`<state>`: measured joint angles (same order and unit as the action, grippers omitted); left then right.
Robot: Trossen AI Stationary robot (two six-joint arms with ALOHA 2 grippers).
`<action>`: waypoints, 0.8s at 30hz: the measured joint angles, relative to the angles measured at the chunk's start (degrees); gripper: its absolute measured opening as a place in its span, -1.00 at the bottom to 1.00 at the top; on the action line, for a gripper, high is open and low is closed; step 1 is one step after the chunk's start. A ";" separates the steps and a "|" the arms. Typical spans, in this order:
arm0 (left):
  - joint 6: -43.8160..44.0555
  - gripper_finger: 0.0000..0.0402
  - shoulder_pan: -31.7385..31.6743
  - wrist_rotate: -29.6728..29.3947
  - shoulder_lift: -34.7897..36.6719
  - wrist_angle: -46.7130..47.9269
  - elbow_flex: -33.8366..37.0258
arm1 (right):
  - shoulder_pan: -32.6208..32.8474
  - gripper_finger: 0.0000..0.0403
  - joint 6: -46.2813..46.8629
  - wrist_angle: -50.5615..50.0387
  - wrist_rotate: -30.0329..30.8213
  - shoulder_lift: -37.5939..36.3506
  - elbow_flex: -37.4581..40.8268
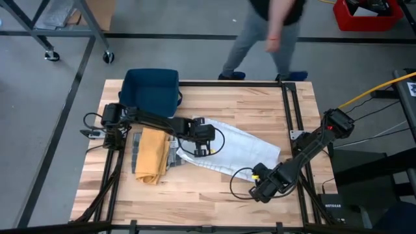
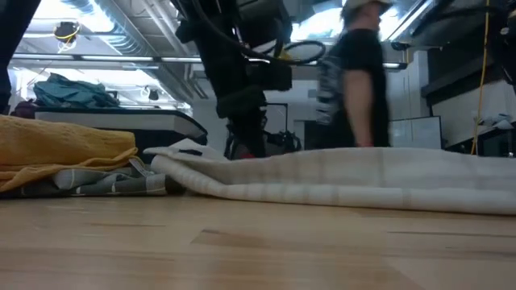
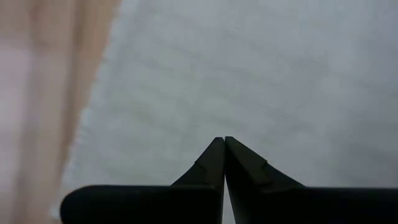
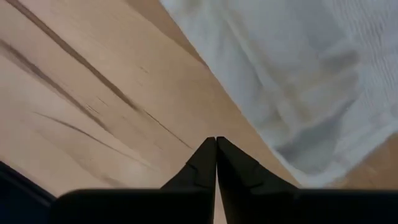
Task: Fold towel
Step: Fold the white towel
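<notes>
so the white towel [image 1: 234, 146] lies fairly flat around the table's middle, folded once lengthwise. your left gripper [image 1: 203, 144] sits over its 9 o'clock end, fingers together with no cloth between them. right gripper [image 1: 262, 188] hangs off the 5 o'clock corner over bare wood, also pinched shut on nothing. i'd say you need both opened before grabbing corners.

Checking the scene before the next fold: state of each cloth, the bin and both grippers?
White towel: lying fairly flat on the wooden table, folded once lengthwise.
Mustard-yellow cloth: folded, atop grey patterned cloth.
Dark blue bin: upright at table's far edge.
Left gripper: shut, over towel.
Right gripper: shut, over bare wood beside towel.
</notes>
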<state>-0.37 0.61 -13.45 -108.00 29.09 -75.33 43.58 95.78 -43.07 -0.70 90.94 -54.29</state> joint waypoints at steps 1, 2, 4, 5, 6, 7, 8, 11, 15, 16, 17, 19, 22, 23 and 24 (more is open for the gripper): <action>0.05 -0.99 0.16 0.91 -0.59 0.02 0.00 | 0.27 -0.93 0.14 0.10 1.69 0.00 -0.14; 0.06 -0.99 0.30 2.18 -1.07 0.02 0.00 | 0.58 -0.94 0.19 0.08 3.58 0.00 -0.39; 0.15 -0.99 0.87 4.88 -1.74 0.47 0.00 | 1.27 -0.96 0.21 0.46 7.46 0.00 -1.26; 0.26 -0.99 1.29 6.08 -2.07 0.44 0.00 | 1.66 -0.96 0.19 0.46 9.50 0.00 -1.77; 0.28 -0.99 1.78 6.85 -2.15 0.41 0.00 | 2.00 -0.97 0.19 0.48 11.45 0.00 -2.22; 0.16 -0.99 2.29 7.10 -2.19 0.47 0.00 | 2.31 -0.97 0.19 0.46 13.08 0.00 -2.62; -0.17 -0.99 2.80 7.21 -2.19 0.48 0.00 | 2.45 -0.97 0.21 0.44 14.51 0.00 -2.90; -1.70 -0.99 3.87 7.19 -2.19 -0.16 0.00 | 2.70 -0.95 0.20 0.12 16.74 0.00 -3.16; -1.46 -0.98 4.14 7.09 -2.19 -0.92 0.00 | 2.36 -0.91 -0.01 -1.87 17.19 0.00 -3.16; -1.15 -0.98 4.12 7.01 -2.19 -1.28 0.00 | 2.02 -0.90 -0.02 -2.19 17.19 0.00 -3.16; -1.03 -0.98 4.03 6.89 -2.19 -1.43 0.00 | 1.73 -0.90 -0.02 -2.11 17.17 0.00 -3.16; -1.62 -0.98 3.86 6.84 -2.19 -1.23 0.00 | 1.64 -0.89 -0.03 -2.00 17.19 0.00 -3.16; -3.09 -0.98 3.68 6.83 -2.19 -1.17 0.00 | 0.92 -0.89 -0.07 -1.88 16.67 0.00 -3.16; -3.49 -0.98 3.68 6.84 -2.19 -1.16 0.00 | 0.91 -0.89 -0.17 -1.96 16.15 0.00 -3.16; -3.96 -0.96 3.70 6.84 -2.19 -1.11 0.00 | 0.89 -0.89 -0.50 -1.94 15.98 0.00 -3.16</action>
<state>-4.33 4.31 -6.61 -110.19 27.97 -75.33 44.47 95.28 -45.01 15.29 90.94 -57.45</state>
